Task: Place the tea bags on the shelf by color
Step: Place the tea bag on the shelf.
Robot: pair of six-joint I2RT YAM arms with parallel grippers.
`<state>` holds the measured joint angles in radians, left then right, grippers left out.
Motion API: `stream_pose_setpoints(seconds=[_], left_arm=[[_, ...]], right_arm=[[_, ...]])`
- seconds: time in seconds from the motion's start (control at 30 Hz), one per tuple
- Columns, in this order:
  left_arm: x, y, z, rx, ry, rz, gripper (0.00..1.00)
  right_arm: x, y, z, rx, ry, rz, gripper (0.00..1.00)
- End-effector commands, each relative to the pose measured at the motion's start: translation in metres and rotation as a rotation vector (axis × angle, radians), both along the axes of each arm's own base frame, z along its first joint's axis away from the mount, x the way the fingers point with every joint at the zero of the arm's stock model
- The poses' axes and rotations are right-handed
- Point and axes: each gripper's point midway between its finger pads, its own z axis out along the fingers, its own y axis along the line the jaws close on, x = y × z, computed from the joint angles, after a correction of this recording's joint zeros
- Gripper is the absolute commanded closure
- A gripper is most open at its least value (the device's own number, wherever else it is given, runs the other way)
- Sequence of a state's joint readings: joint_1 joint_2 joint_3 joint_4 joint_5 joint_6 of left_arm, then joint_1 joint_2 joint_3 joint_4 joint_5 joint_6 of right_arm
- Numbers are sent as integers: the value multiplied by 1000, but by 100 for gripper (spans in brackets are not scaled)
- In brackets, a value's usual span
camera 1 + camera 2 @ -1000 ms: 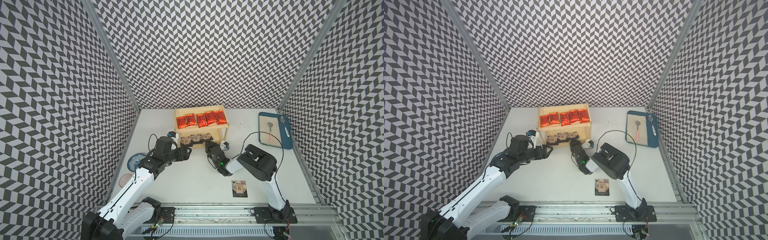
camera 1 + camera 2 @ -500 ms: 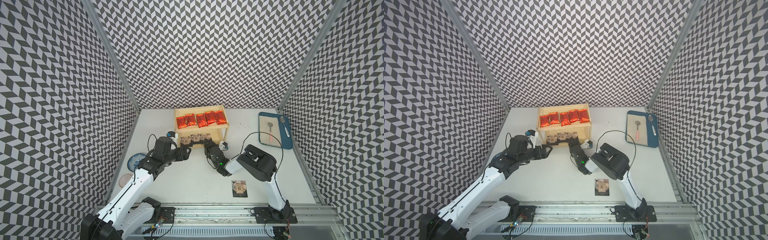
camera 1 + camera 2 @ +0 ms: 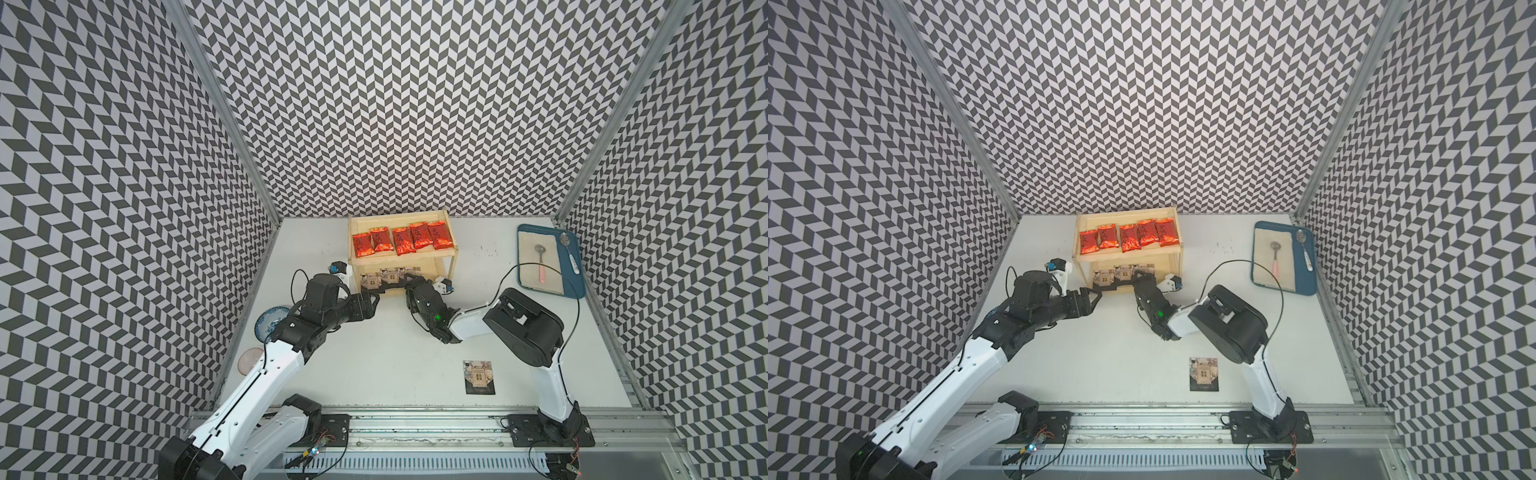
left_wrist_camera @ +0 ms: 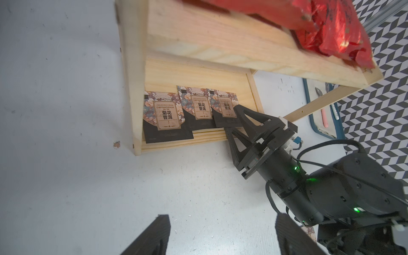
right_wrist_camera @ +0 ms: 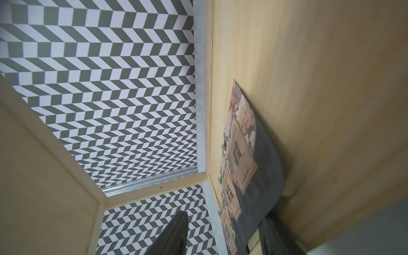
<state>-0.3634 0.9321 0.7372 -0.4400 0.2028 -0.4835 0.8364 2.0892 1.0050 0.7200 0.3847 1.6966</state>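
Shelf (image 3: pixel 405 262) stands centre frame in both top views. Left gripper (image 3: pixel 372 296) sits just below-left of it, jaws spread, empty. Right gripper (image 4: pixel 233 120) reaches into the lower tier, jaws spread around the rightmost packet's edge. Five red tea bags (image 3: pixel 401 240) line the top board. Three black packets (image 4: pixel 198 110) lie below. A fourth black packet (image 3: pixel 479 376) lies on the table (image 3: pixel 374 374), lower right.

Five shiny red foil sachets (image 3: pixel 402 242) lie atop the pale wooden two-tier shelf (image 4: pixel 198 44), three flat black packets (image 4: pixel 199 110) on its lower board, a fourth black packet (image 3: pixel 479 376) apart in front.
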Motion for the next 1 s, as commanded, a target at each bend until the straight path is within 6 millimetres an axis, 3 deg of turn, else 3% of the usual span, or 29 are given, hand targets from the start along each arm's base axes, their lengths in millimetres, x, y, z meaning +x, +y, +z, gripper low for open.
stream_pose_setpoints(seconds=[0.0,0.5,0.7,0.83,0.93,0.97], left_arm=[[2,3,16,-6,-47,6,20],[3,5,15,-3,-45,18,21],[4,7,14,-2,-42,22,21],[5,8,13,-2,-39,28,21],[4,10,15,-2,-46,31,22],[4,10,18,-7,-55,32,22]], right_arm=[[-11,-4,-17,-92,70,45,43],[-17,-15,-16,-192,70,90,43],[-19,-5,7,-324,-13,200,44],[-37,-8,24,-310,-32,219,44],[-62,-11,44,-283,-65,249,44],[-73,-10,52,-442,-162,350,47]])
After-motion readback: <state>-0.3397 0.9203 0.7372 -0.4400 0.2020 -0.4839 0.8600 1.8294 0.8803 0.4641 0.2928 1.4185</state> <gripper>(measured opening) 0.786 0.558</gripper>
